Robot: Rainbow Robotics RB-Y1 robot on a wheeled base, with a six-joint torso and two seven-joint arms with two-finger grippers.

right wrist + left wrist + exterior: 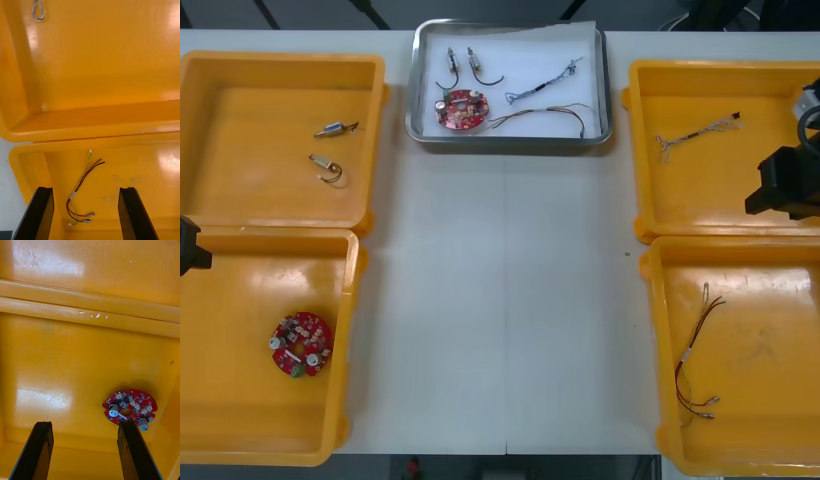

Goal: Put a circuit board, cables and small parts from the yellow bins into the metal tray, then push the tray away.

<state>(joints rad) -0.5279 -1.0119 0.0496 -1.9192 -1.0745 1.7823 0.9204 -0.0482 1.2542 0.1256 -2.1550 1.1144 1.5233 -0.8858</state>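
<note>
Judging by its load, filling looks finished: the shiny metal tray (412,90) at the tabletop's far centre holds a round red circuit board (461,110), thin cables (545,115) and small metal parts (452,62). Any further push calls for reaching well inward. The left gripper (84,423) hangs spread over the near left yellow bin (240,400), and the right gripper (86,189) hangs spread over the near right yellow bin (770,400), both well apart from the tray.
</note>
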